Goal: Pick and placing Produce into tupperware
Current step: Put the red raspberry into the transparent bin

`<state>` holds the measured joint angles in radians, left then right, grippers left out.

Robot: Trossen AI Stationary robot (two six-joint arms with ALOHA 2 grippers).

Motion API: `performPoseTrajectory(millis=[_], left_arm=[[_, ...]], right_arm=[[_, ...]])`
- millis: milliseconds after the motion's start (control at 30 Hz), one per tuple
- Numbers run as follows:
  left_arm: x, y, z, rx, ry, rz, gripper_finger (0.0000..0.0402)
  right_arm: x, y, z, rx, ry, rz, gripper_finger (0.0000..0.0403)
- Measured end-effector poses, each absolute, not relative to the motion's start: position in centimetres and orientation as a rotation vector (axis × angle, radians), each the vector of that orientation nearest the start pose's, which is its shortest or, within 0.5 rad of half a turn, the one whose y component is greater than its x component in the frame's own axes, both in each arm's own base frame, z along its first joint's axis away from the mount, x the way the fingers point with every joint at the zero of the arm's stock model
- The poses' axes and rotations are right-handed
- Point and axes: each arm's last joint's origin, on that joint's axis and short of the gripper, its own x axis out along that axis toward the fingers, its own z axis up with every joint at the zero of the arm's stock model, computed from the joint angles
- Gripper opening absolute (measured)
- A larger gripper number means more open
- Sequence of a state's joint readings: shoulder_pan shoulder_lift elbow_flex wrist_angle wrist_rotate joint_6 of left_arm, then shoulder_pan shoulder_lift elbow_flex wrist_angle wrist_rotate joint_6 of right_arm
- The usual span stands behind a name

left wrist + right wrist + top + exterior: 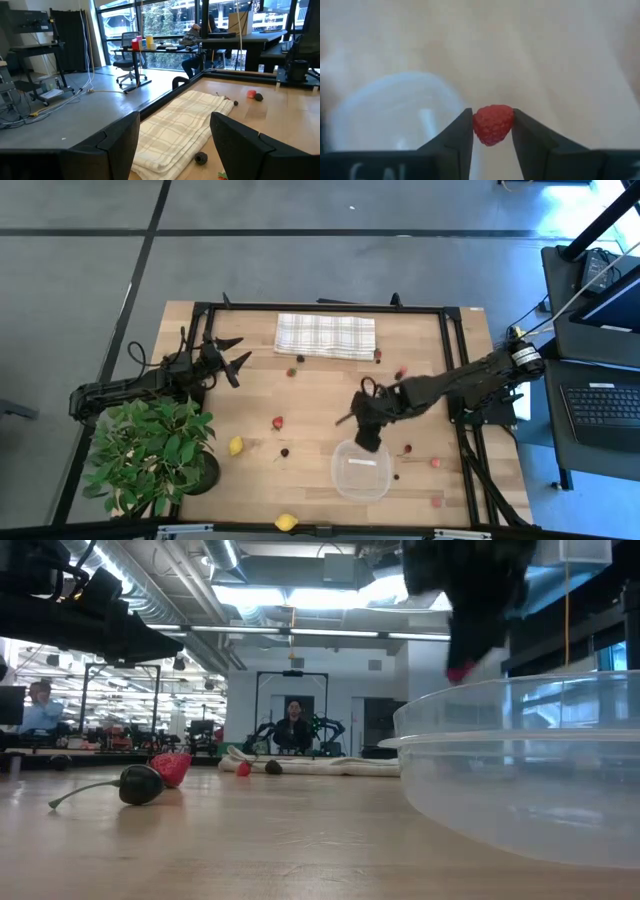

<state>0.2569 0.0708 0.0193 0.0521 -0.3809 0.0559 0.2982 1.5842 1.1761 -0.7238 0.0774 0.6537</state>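
Note:
My right gripper (368, 442) hovers over the far rim of the clear tupperware (361, 471) near the table's near edge, shut on a red raspberry (493, 124). In the low view the raspberry (459, 672) hangs just above the tupperware's rim (500, 700). My left gripper (238, 356) waits open, above the table's far left part. Loose produce lies on the wood: two yellow lemons (236, 445) (286, 522), red berries (277, 422) and dark ones (285, 452). My right gripper pinches the raspberry's two sides (479, 125) between its fingertips (462, 131), coming from above and pointing down. The berry is lifted clear, held above the tupperware's far rim.
A checked white-grey cloth (325, 335) lies folded at the far edge. A leafy potted plant (150, 452) stands at the near left corner. More berries sit right of the tupperware (436, 463). A dark cherry with a stem (138, 785) and a strawberry (172, 768) lie in the low view.

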Motion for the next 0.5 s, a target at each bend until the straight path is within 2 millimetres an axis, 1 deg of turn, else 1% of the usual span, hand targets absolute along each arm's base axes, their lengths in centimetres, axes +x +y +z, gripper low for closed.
performPoseTrajectory(millis=[100,200,333,500], left_arm=[[9.3,3.6,16.9,0.054,0.017,0.637,0.0237],[9.3,3.6,17.0,0.054,0.017,0.638,0.0237],[9.3,3.6,16.8,0.056,0.036,0.637,0.0237],[9.3,3.6,16.8,0.057,0.039,0.637,0.0237]], right_arm=[[30.5,11.1,24.1,0.291,1.041,-0.037,0.012],[30.8,12.8,23.5,0.237,1.019,0.035,0.012],[31.4,14.4,21.9,0.215,1.028,0.067,0.012],[31.9,15.7,19.3,0.222,1.088,0.052,0.012]])
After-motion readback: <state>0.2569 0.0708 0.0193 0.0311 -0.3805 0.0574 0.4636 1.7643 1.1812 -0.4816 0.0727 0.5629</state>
